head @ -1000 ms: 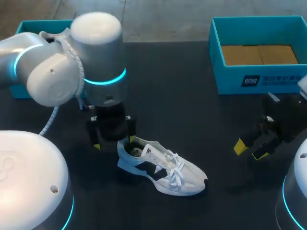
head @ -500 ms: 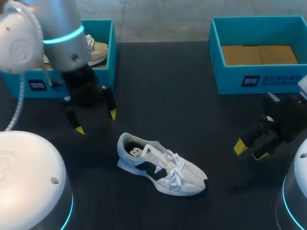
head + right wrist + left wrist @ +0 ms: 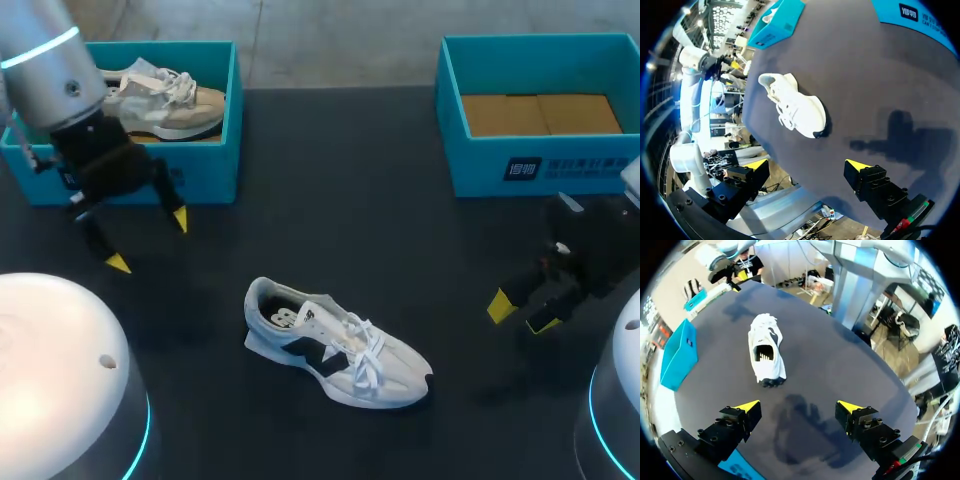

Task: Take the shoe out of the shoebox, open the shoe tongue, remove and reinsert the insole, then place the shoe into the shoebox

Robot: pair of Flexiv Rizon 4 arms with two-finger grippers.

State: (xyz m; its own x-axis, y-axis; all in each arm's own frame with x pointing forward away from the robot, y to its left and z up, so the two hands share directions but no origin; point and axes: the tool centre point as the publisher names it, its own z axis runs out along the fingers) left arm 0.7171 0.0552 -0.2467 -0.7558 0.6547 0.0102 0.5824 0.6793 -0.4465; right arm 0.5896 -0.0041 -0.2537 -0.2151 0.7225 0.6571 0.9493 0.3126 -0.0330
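Note:
A white shoe (image 3: 335, 345) with black side panels lies on the black table, heel toward my left arm and toe toward my right. My left gripper (image 3: 148, 240) hangs open in front of the left teal shoebox (image 3: 205, 175), well clear of the shoe. In the left wrist view the shoe (image 3: 765, 357) lies ahead of the open left gripper (image 3: 799, 407), heel end nearest. At the table's right side my right gripper (image 3: 521, 314) stands open and holds nothing. From its wrist view the shoe (image 3: 795, 107) is ahead of the right gripper (image 3: 807, 165).
The left shoebox holds a beige shoe (image 3: 165, 100). A second teal shoebox (image 3: 540, 165) at the back right shows only its cardboard floor (image 3: 540, 113). Bare black table (image 3: 340, 200) lies between the two boxes and around the white shoe.
My left arm has pulled away from the shoe's heel, back and to the left toward the left shoebox, its gripper staying open. The shoe and the right arm have not moved.

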